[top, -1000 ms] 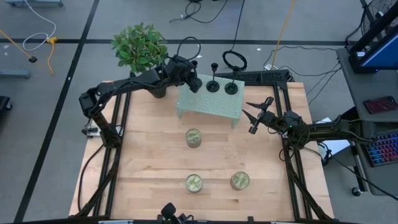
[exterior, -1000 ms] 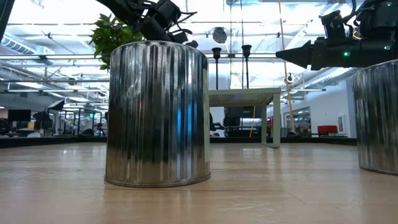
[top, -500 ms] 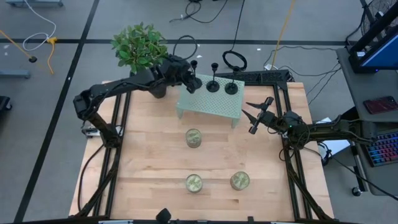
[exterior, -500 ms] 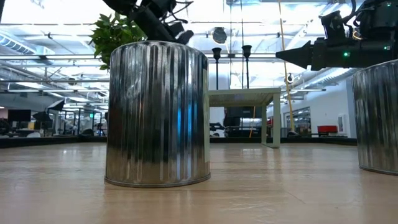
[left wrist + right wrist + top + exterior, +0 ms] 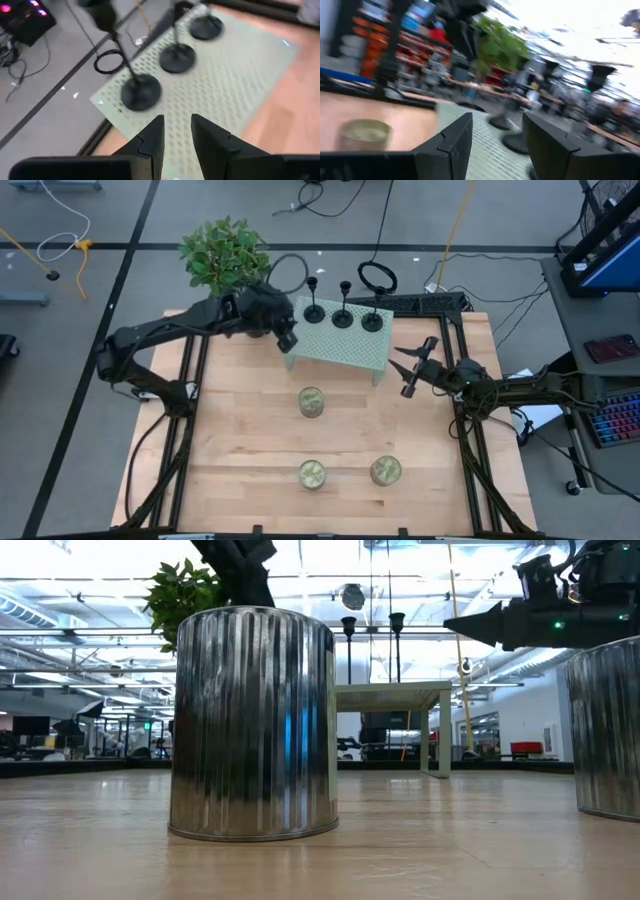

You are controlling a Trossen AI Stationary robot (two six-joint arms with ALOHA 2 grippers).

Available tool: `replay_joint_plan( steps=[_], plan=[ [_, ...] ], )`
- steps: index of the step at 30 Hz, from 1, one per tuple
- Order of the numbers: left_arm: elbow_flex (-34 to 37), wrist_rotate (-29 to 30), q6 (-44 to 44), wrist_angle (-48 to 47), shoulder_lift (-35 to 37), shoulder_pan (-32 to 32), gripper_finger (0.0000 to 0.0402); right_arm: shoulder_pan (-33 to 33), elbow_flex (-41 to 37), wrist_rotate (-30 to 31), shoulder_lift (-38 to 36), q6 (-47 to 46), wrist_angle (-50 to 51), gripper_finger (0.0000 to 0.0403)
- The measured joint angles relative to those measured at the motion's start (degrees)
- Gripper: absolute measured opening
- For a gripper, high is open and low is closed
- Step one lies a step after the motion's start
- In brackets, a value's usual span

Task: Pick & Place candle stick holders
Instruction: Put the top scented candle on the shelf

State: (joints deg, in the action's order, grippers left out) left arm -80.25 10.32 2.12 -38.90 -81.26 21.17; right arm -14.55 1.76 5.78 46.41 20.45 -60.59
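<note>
- Starting at the far left of the pale wooden desk (image 5: 240, 430), the leafy green potted plant (image 5: 224, 253) stands at the back corner, clear of the working area.
- Just beside it the left gripper (image 5: 284, 337) hangs off the left edge of the pale green perforated metal riser (image 5: 340, 342), empty — in its wrist view the fingers (image 5: 152, 141) are parted by a narrow gap with nothing between them.
- All three small black candle stick holders — each a round flat base, a thin stem and a small cup — stand upright in a row along the riser's back edge: the left holder (image 5: 313, 310), the middle holder (image 5: 343, 315) and the right holder (image 5: 372, 320). I judge the raised shelf to be their display spot, so placing looks complete.
- Standing apart from one another, the three leave room for fingers to reach each stem without tipping a neighbour.
- In front of the riser, three pale green-gold round jar candles sit on the bare desk: one near the riser (image 5: 311, 401) and two closer to the front edge (image 5: 311, 473) (image 5: 385, 470), all well apart from the holders.
- Waiting at the right, the right gripper (image 5: 411, 366) points toward the riser with fingers partly open, carrying nothing, held off the shelf's right end.
</note>
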Motion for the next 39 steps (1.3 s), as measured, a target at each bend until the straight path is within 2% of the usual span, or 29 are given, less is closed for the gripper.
replay_joint_plan(
  steps=[4,7,11,16,20,23,26,31,36,39],
  plan=[
    [0.0,-1.8,-4.7,-5.8,-0.1,-4.4,0.0104,0.0,0.1,-10.0,0.0,-3.8,-1.2,0.0164],
    [0.0,-2.5,-7.3,-9.5,-0.4,-7.4,0.0104,0.1,0.6,-14.6,0.0,-7.6,-0.4,0.0164],
    [0.6,-3.0,-5.7,-11.3,-1.4,-10.9,0.0104,2.5,0.6,-19.3,1.2,-9.6,-0.2,0.0164],
    [2.3,-3.3,-5.0,-10.8,-1.2,-15.0,0.0104,7.4,0.6,-19.3,3.6,-10.8,-3.8,0.0164],
    [4.8,-10.4,-8.7,-9.3,-1.1,-18.2,0.0104,10.4,0.6,-19.3,5.1,-12.7,-4.7,0.0164],
    [9.4,-15.6,-10.9,-2.9,-1.3,-20.8,0.0104,11.7,0.6,-19.2,5.9,-13.3,-4.8,0.0164],
    [13.8,-18.0,-11.2,5.0,-1.2,-23.1,0.0104,12.0,0.6,-19.2,6.2,-13.4,-4.8,0.0164],
    [19.6,-17.3,-10.9,11.6,-1.3,-25.5,0.0104,12.0,0.6,-19.1,6.3,-13.4,-4.7,0.0164],
    [21.8,-11.3,-9.5,15.5,-1.3,-25.5,0.0104,12.0,0.6,-19.1,6.3,-12.3,-4.7,0.0164],
    [21.9,-13.9,-10.6,19.2,-2.7,-25.3,0.0104,12.0,0.6,-19.0,6.3,-9.7,-4.8,0.0164]
  ],
)
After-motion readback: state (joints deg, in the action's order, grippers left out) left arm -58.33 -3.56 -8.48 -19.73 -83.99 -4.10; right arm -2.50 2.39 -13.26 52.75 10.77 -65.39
